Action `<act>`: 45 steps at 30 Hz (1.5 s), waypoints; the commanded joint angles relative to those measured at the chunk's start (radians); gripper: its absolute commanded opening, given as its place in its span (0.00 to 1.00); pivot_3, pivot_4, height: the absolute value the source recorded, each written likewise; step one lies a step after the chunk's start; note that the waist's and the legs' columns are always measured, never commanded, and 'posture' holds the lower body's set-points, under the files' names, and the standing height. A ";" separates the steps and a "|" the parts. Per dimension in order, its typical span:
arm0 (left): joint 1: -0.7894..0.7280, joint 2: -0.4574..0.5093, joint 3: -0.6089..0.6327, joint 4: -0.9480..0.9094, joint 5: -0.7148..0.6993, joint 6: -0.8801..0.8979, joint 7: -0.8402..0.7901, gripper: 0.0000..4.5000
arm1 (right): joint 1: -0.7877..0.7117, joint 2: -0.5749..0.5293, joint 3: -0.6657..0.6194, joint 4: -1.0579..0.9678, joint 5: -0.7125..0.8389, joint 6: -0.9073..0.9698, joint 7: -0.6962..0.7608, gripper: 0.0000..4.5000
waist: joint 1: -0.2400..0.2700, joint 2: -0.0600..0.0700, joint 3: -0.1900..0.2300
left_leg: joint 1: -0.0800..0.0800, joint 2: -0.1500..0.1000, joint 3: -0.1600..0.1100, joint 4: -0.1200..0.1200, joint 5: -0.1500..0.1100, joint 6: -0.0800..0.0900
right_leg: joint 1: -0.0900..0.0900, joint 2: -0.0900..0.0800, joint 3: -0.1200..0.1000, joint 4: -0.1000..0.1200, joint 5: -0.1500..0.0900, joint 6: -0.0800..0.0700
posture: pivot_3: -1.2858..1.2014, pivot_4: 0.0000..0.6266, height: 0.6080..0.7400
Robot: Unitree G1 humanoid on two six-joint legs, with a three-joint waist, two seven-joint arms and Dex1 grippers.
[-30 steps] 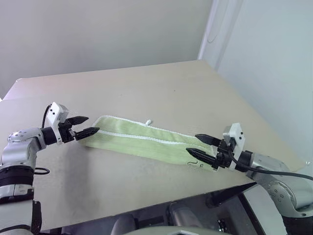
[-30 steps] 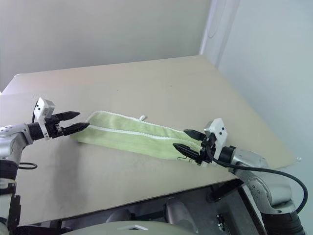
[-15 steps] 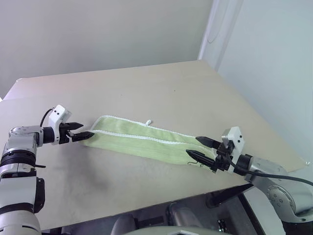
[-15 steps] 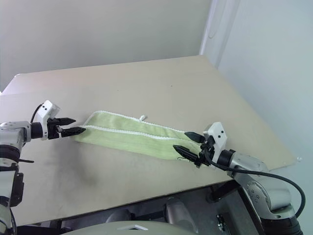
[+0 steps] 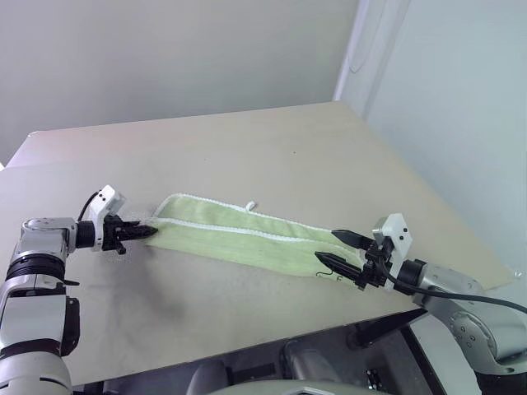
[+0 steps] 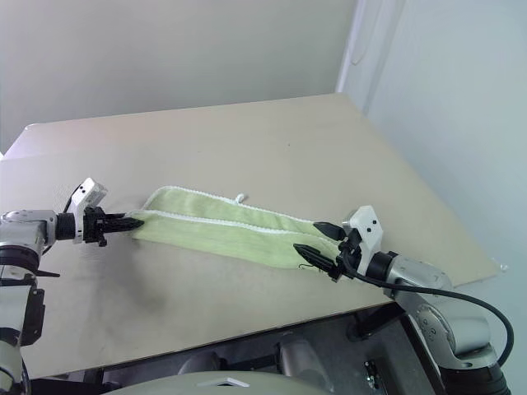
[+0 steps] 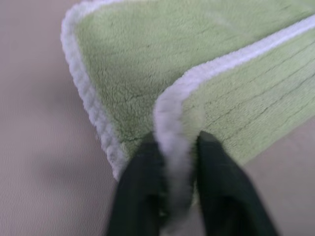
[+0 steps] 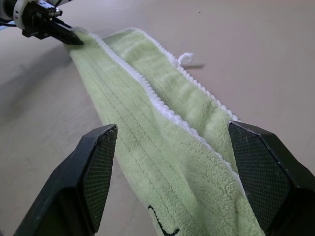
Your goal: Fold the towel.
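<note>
While the lime-green towel (image 5: 247, 239) lies as a long strip across the table (image 5: 272, 156), the left gripper (image 5: 142, 233) pinches its far end; the right gripper (image 5: 336, 250), splayed, seemingly straddles the opposite end.

One towel (image 5: 247, 239) lies on one worktop (image 5: 247, 156), with one small white loop tag (image 5: 250, 206). Two pincers are present: one left pincer (image 5: 145, 232), one right pincer (image 5: 333, 251).
</note>
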 commanded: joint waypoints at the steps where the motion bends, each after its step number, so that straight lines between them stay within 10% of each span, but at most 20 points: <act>1: -0.018 0.024 0.031 -0.036 -0.024 0.004 -0.015 0.01 | -0.018 -0.003 -0.002 -0.029 -0.002 -0.003 0.001 0.84 | 0.000 0.000 0.000 | 0.000 0.000 0.000 0.000 0.000 0.000 | 0.000 0.000 0.000 0.000 0.000 0.000 | 0.52 0.00 1.00; 45: 0.114 0.004 0.062 -0.194 -0.068 0.039 0.013 0.00 | -0.105 0.008 -0.146 0.069 0.192 0.444 -0.137 0.75 | -0.001 0.000 0.000 | 0.000 0.000 0.000 0.000 0.000 0.000 | 0.000 0.000 0.000 0.000 0.000 0.000 | 0.52 0.00 1.00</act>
